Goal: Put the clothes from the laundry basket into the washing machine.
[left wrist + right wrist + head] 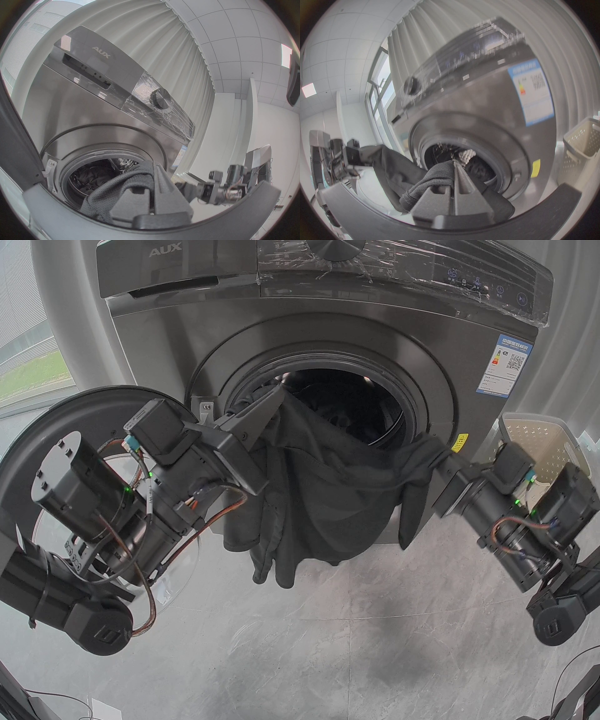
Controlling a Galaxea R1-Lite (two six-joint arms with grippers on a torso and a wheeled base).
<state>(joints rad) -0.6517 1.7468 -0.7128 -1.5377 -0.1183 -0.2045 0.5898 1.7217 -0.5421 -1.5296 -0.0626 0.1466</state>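
- One washing machine (350, 334)
- One laundry basket (544, 440)
- One dark garment (325, 490) hanging at the drum mouth
- Two grippers: left gripper (273, 396), right gripper (445, 460)

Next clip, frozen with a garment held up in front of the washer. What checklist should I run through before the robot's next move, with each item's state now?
1. Left gripper shut on the dark garment: ok.
2. Right gripper shut on its other end: ok.
3. Washer door swung open, off the drum opening: ok.
4. Garment fully past the opening's rim: not ok, most hangs outside below it.
5. Room left inside: cannot tell.
6. Laundry basket emptied: cannot tell.
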